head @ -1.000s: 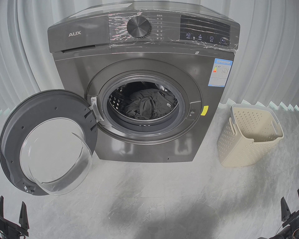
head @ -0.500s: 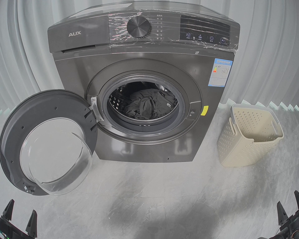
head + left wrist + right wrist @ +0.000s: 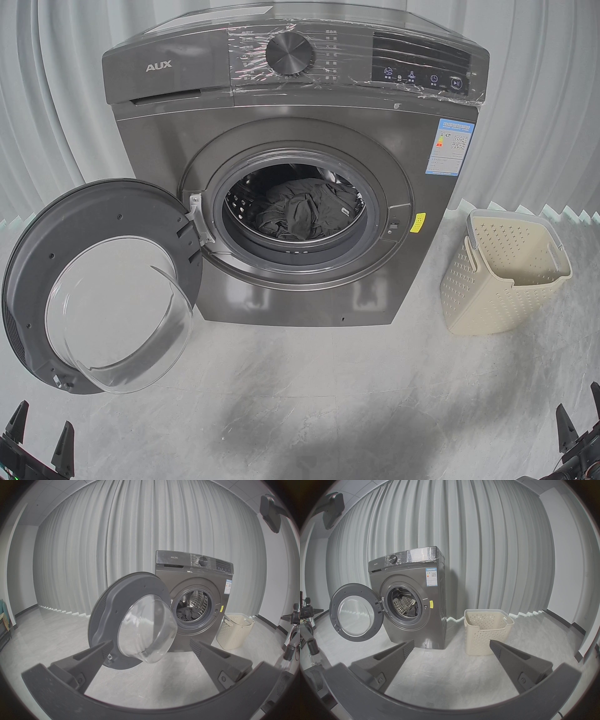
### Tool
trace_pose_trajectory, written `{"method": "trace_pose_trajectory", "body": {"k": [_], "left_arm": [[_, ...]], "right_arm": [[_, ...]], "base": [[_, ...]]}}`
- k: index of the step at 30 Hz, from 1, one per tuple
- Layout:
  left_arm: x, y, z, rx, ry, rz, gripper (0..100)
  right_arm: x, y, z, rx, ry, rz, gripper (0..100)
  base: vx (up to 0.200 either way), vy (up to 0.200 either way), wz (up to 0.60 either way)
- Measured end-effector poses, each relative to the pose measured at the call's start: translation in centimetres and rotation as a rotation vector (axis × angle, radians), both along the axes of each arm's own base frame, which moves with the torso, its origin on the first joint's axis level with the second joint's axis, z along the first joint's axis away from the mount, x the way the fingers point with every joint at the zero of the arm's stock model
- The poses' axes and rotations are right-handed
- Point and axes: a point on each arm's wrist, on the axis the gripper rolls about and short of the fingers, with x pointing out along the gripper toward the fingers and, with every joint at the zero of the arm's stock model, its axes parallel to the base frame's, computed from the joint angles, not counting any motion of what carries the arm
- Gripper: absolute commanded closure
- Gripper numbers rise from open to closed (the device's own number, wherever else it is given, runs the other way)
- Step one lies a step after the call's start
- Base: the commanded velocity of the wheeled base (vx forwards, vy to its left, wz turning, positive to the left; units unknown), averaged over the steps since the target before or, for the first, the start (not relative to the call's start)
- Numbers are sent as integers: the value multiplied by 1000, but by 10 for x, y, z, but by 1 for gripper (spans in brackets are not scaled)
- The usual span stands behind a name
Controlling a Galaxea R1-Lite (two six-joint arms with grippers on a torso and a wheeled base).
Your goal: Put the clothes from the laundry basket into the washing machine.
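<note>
Head looks down, wrists look level; all share the washing machine (image 3: 281, 122).

A pale grey pleated curtain (image 3: 531, 125) spans the back of the room, and its folded hem meets the glossy grey marbled floor (image 3: 350, 387) in a zigzag line. To one side stands a plain white wall (image 3: 565, 573) with a dark skirting strip (image 3: 559, 620) along its foot.
</note>
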Motion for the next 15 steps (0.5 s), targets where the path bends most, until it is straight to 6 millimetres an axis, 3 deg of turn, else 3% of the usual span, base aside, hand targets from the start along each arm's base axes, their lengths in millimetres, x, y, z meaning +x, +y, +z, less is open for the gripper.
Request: {"method": "trace_pose_trajectory", "body": {"k": [7, 13, 15], "left_arm": [[0, 0, 0, -3, 0, 0, 0], [0, 0, 0, -5, 0, -1, 0], [0, 0, 0, -5, 0, -1, 0]], "right_arm": [[0, 0, 0, 0, 0, 0, 0], [0, 0, 0, 0, 0, 0, 0], [0, 0, 0, 0, 1, 1, 0]], "base": [[0, 29, 0], [-200, 0, 0], [0, 0, 0]]}}
